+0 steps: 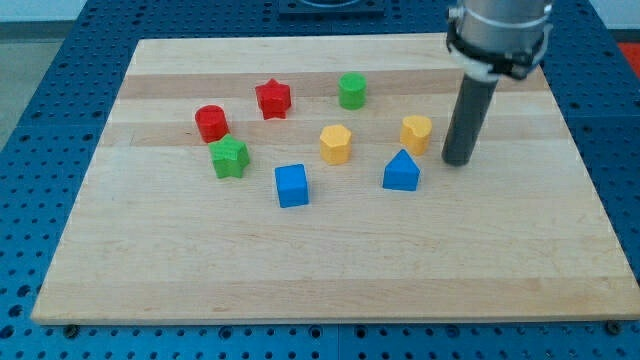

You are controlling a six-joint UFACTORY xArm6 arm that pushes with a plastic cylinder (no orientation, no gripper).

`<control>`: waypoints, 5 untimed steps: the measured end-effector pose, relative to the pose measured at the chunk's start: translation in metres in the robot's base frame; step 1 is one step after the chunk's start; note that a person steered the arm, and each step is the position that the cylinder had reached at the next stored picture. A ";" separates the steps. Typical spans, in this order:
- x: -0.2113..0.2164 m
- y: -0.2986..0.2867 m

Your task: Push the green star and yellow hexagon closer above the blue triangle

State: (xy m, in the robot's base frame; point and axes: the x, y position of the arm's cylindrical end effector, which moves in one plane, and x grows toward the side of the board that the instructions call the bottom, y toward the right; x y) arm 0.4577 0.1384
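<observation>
So far nothing looks done. Green star (pixel 229 157) sits at the view's left, well apart from the blue triangle (pixel 401 172); yellow hexagon (pixel 336 143) lies between them. My tip (pixel 457 160), a bare rod holding nothing, stands just right of the triangle. Both pushes remain.

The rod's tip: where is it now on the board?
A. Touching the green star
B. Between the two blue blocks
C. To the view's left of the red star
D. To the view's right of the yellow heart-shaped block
D. My tip rests on the board just to the view's right of the yellow heart-shaped block with a small gap between them, far from the green star.
</observation>
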 end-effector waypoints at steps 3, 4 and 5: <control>0.085 -0.184; 0.071 -0.254; 0.041 -0.304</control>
State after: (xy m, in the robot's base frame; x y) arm 0.4983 -0.1654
